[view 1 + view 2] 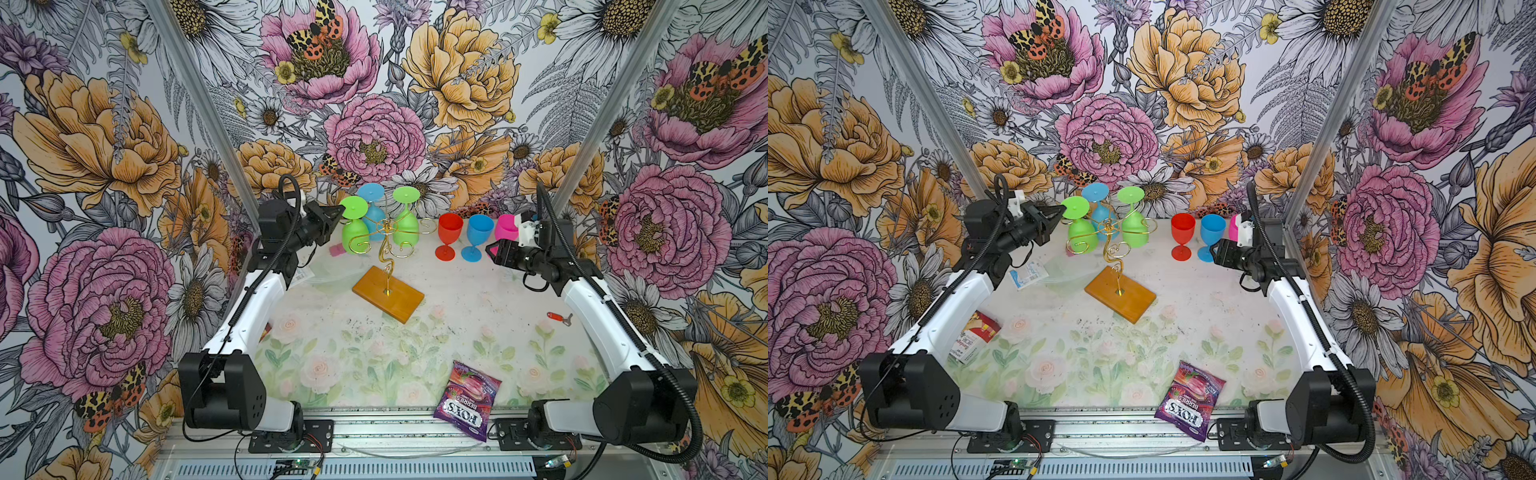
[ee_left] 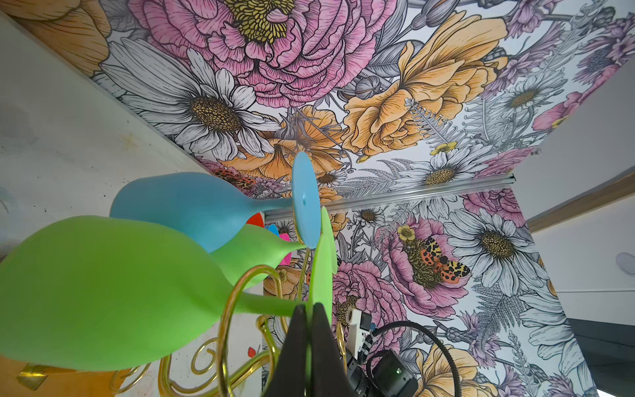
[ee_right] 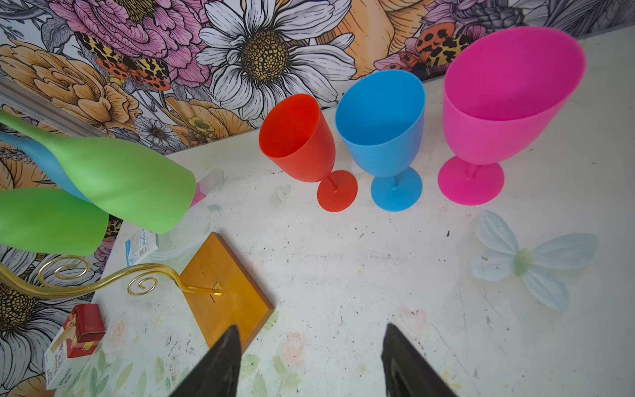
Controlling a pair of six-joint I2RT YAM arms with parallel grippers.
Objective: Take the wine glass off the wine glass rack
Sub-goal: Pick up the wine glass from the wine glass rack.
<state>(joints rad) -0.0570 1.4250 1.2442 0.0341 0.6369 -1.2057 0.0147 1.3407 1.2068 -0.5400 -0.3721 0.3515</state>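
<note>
Two arms over one pale table (image 1: pixel 478 332). At the far middle, the wine glass rack (image 1: pixel 395 301), wooden base flat on the table, gold scrolls up top. Hung bowl-down in its near-left scroll, foot uppermost: the green wine glass (image 1: pixel 354 237), not yet off the wire. Left gripper (image 2: pixel 309 307) pinching the rim of that foot, thin green disc nipped between the dark fingers (image 2: pixel 295 343). Right gripper (image 3: pixel 311 329) spread wide and empty, right of the rack, near the standing glasses.

Step in hand, by the look of it: drawing the held glass out of its scroll. Slide the stem sideways out through the open side of the loop first; which side, hard to tell from these views. Hold level, no lift or drop until clear of the wire. Keep the pinch firm: thin rim above, heavy bowl below, swing likely. Go slowly, or risk dragging the light rack or bumping the blue hanging glass (image 1: pixel 370 192) just beside. Perhaps steady the base with the free right gripper.

Counted, big to small: one table, two arms, one rack, six glasses. Three hanging: the held green, a second green glass (image 1: pixel 405 226), the blue. Three upright at the far right: red glass (image 1: pixel 449 228), blue upright glass (image 1: pixel 478 232), pink glass (image 1: pixel 505 226). Lastly one sweets bag (image 1: pixel 467 399) at the near edge, one carton (image 1: pixel 976 336) near left, one sachet (image 1: pixel 1025 277), one red-handled tool (image 1: pixel 559 318) at the right.
</note>
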